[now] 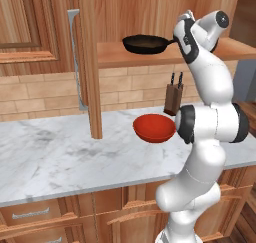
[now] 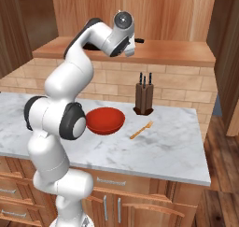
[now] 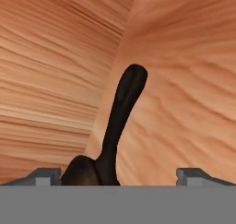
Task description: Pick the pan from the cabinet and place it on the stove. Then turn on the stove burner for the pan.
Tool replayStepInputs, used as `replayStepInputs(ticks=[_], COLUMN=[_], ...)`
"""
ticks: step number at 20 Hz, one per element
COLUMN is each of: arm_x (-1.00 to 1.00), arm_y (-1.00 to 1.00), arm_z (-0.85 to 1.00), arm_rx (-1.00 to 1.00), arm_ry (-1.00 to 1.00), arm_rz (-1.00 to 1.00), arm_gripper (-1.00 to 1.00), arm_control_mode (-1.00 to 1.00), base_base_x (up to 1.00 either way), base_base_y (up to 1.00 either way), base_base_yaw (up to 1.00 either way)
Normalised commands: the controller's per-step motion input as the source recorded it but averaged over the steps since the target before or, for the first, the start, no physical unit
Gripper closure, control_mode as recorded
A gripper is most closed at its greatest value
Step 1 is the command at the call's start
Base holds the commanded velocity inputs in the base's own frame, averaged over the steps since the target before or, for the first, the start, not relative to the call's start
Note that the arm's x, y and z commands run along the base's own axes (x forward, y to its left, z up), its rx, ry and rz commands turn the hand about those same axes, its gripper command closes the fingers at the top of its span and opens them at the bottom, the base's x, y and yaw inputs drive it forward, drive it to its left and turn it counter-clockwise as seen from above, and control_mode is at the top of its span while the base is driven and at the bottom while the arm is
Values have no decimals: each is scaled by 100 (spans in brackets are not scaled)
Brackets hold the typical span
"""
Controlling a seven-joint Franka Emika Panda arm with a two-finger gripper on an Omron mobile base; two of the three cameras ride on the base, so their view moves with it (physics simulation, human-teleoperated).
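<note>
The pan (image 1: 145, 43) sat flat on the shelf of the open cabinet (image 1: 165, 54), its bowl toward the open door (image 1: 91, 62) and its long black handle (image 1: 171, 42) pointing out toward my wrist. I judged that a handy lie: the handle offered itself as the one slim part my claw could close around, while the bowl was far too wide.

My claw (image 3: 118, 174) was up at shelf height, looking along the handle (image 3: 120, 121) from above, with the pan's dark bowl just at the bottom edge of my own view. The two fingertips (image 3: 44, 176) stood wide apart, one on either side of the handle and clear of it, gripping nothing. I took this to be the lining-up before the grasp; the pan had not been lifted, and the stove part of the job was all yet to do.

Below the shelf, on the marble counter (image 1: 60, 157), lay a red bowl (image 1: 154, 127), a knife block (image 2: 144, 99) against the brick wall, and a small wooden utensil (image 2: 141, 130) beside the bowl. These were directly under the path down from the shelf, so I reckoned the pan would need carrying out and well over them.

I could read no brand, label or writing on the pan, the cabinet or anything on the counter.
</note>
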Motion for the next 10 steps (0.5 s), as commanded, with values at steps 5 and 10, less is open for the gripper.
replayStepInputs(ticks=[5, 10], arm_x=[18, 19], arm_y=[0, 0], arm_z=[-7, -6], arm_rx=[2, 5], arm_ry=[0, 0], arm_rz=[0, 0], arm_gripper=[-100, -100], arm_control_mode=[-100, -100], base_base_x=[0, 0], base_base_y=[0, 0], base_base_yaw=[0, 0])
